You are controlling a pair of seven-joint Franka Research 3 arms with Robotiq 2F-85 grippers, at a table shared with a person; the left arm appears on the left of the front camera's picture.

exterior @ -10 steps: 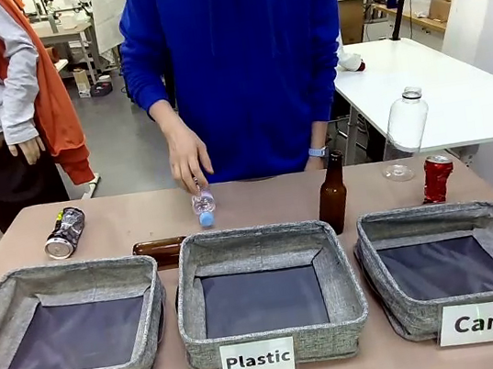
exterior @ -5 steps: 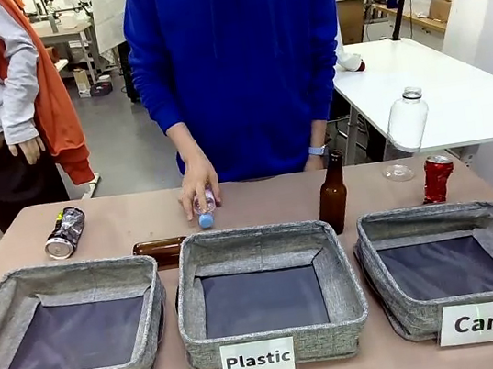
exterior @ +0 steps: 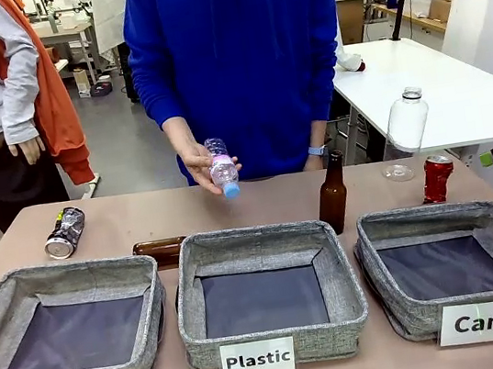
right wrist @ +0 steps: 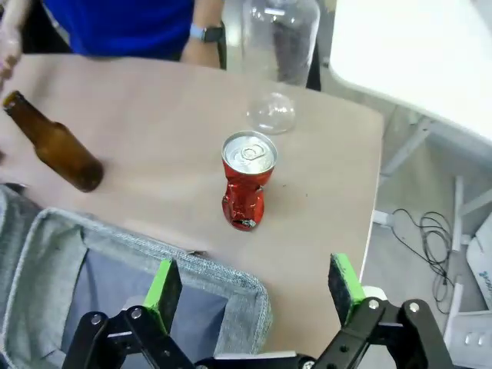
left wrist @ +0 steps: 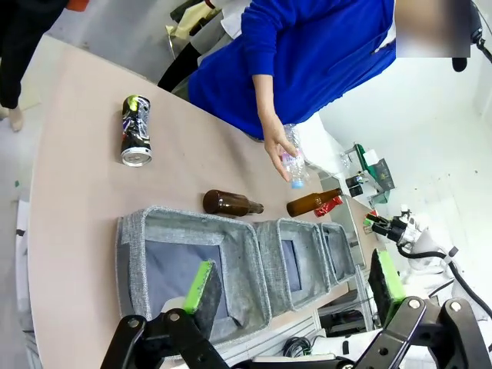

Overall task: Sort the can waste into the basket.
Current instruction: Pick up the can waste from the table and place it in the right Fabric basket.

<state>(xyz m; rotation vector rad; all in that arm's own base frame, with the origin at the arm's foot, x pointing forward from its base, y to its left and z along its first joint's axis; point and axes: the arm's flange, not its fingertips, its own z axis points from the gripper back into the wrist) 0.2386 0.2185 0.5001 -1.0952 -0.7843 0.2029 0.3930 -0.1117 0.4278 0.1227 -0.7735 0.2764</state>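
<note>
A crushed red can stands upright behind the far right corner of the grey basket labelled "Can". In the right wrist view my right gripper is open above that basket's rim, with the red can just beyond it and untouched. One of its fingertips pokes in at the front view's right edge. A dark crushed can lies at the far left of the table. My left gripper hangs open high, out of the front view, the dark can far ahead.
A person in blue holds a small plastic bottle above the table. A brown bottle stands between the middle and right baskets, another lies behind the "Bottle" basket. A clear plastic bottle stands at the far right.
The person's hand has closed on the small plastic bottle and lifted it off the table. My right gripper's fingertip has come into the front view from the right.
</note>
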